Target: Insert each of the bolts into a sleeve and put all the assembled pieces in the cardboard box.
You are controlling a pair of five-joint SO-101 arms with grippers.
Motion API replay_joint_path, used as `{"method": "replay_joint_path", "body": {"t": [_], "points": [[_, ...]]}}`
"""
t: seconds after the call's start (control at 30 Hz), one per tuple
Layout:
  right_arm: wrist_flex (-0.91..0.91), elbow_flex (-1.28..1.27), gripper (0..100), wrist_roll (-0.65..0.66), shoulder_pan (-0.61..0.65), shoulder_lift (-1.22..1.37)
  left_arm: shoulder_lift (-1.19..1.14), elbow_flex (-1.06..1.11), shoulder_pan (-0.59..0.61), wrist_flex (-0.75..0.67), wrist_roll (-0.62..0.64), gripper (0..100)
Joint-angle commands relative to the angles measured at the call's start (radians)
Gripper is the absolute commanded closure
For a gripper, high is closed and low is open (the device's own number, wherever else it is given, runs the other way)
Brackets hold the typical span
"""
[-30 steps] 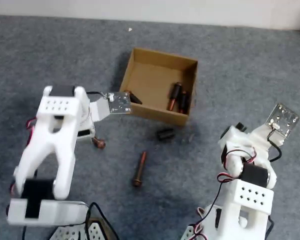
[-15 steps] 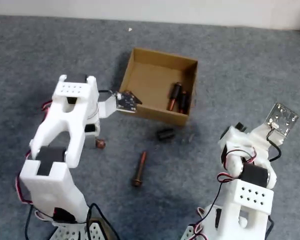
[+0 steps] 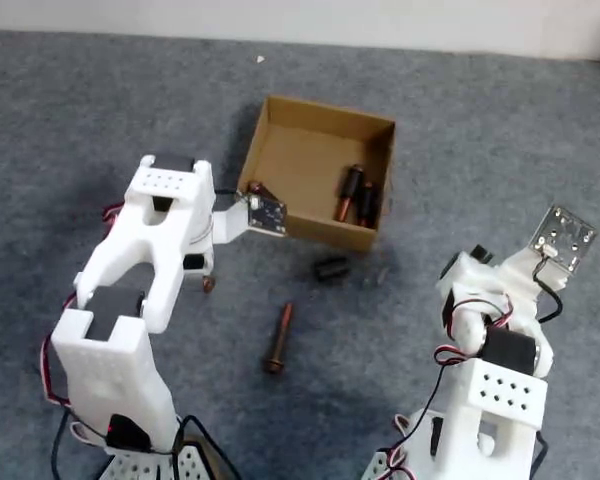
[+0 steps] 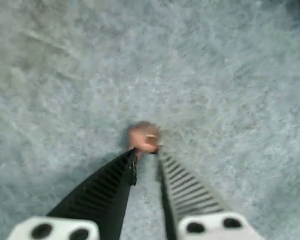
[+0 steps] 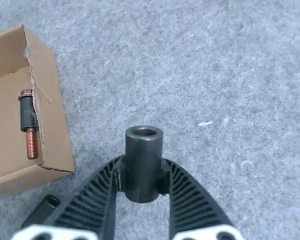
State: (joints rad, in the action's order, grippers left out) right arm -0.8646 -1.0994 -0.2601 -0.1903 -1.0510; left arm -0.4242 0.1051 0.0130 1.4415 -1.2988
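My left gripper (image 4: 146, 153) is shut on a copper bolt (image 4: 143, 137), held just above the grey carpet; the bolt's end (image 3: 208, 284) peeks out under the left arm, left of the cardboard box (image 3: 318, 231). In my right gripper (image 5: 143, 172), which is shut, stands a dark sleeve (image 5: 143, 160), upright with its bore facing the camera. The box (image 5: 51, 125) holds three assembled pieces (image 3: 351, 191) (image 5: 28, 124). A loose bolt (image 3: 278, 337) and a loose dark sleeve (image 3: 330, 268) (image 5: 43, 206) lie on the carpet in front of the box.
The right arm's white body (image 3: 495, 340) sits at the near right, and the left arm (image 3: 140, 280) stretches across the near left. Open carpet lies between the arms, around the loose bolt.
The left arm has swung right, toward the box, carrying the bolt a little that way. The right arm and the loose parts have not moved.
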Motion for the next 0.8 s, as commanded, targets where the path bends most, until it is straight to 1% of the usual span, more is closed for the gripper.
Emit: {"method": "replay_joint_path", "body": {"t": [0.0, 0.07, 0.2, 0.3, 0.77], "points": [[0.031, 0.015, 99.3, 0.014, -0.007, -0.025, -0.016, -0.010, -0.012, -0.031, -0.109, 97], [0.031, 0.015, 99.3, 0.014, -0.007, -0.025, -0.013, -0.010, -0.007, -0.029, -0.101, 96], [0.031, 0.015, 99.3, 0.014, -0.007, -0.025, 0.012, -0.021, -0.005, -0.029, 0.005, 92], [0.031, 0.015, 99.3, 0.014, -0.007, -0.025, 0.054, -0.010, 0.007, -0.035, 0.009, 88], [0.031, 0.013, 99.3, 0.014, -0.007, -0.025, 0.220, -0.021, 0.010, -0.038, -0.003, 88]]}}
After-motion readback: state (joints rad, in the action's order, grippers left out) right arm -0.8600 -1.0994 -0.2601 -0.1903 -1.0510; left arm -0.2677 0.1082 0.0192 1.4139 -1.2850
